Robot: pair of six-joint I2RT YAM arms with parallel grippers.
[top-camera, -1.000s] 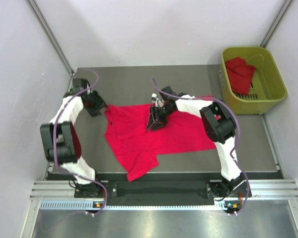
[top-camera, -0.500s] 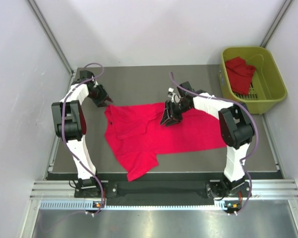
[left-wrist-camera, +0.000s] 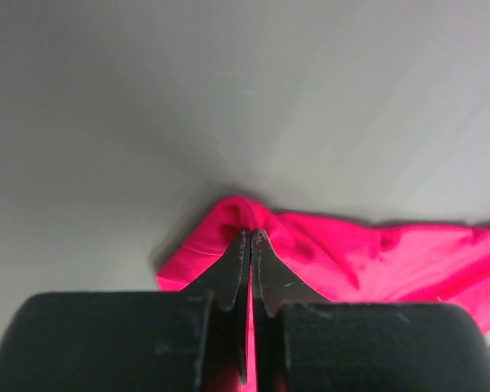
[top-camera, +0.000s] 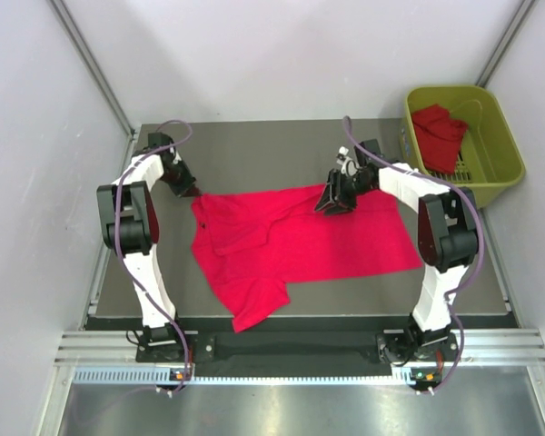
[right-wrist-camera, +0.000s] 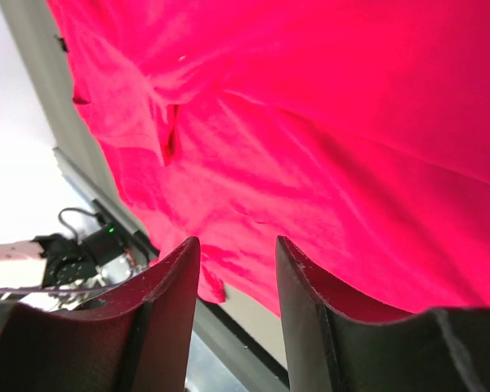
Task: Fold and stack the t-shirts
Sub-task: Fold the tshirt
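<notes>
Left hand (left-wrist-camera: 251,238) pinches one t-shirt (top-camera: 300,241); second t-shirt (top-camera: 439,134) in basket (top-camera: 498,127)

The right pincer (right-wrist-camera: 237,245) gapes above the rumpled red t-shirt (right-wrist-camera: 335,122).

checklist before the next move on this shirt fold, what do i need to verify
1. Left hand shut on a corner of the spread t-shirt: ok, red cloth bunches up at its tips.
2. Right hand gripping the shirt's far edge: not ok, its jaws stand apart over the cloth.
3. Shirt lying flat: not ok, creases run across its left half.
4. Left pinch has one layer or several: cannot tell.
5. Second t-shirt out of the way: ok, it lies crumpled in the basket at the far right.
</notes>
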